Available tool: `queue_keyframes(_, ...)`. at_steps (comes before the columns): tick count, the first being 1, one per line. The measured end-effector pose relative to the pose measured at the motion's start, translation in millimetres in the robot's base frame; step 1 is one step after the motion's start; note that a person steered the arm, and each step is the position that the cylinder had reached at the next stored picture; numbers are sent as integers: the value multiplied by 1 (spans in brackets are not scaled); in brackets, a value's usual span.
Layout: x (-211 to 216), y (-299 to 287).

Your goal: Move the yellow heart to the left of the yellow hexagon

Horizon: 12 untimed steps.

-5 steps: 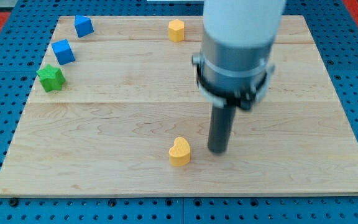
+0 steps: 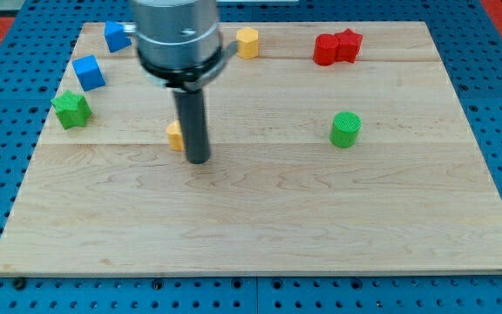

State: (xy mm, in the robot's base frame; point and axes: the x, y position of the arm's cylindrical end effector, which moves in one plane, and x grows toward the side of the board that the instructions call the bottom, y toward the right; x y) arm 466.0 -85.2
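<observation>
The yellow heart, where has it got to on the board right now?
The yellow heart sits left of the board's middle, mostly hidden behind my tip, which touches its right side. The green star lies further left, the yellow hexagon up near the top edge.

no readable text, labels, numbers, signs

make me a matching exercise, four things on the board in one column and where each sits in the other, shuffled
Things:
1. yellow hexagon
2. green cylinder
3. yellow heart
4. green star

Places:
A. near the board's left edge in the view, below the two blue blocks
B. at the view's top, near the board's far edge
C. right half of the board, on its own
D. just left of my tip, partly hidden by the rod

Pairs: 1-B, 2-C, 3-D, 4-A
</observation>
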Motion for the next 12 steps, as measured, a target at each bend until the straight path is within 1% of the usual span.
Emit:
queue_keyframes(1,-38,-10)
queue_keyframes(2,-85,-10)
queue_keyframes(3,-72,-1)
queue_keyframes(4,-65,-47)
queue_keyframes(5,-106,-54)
queue_keyframes(6,-150,-9)
queue_keyframes(7,-191,18)
queue_keyframes(8,-193,36)
queue_keyframes(9,-192,-7)
queue_keyframes(12,-190,-11)
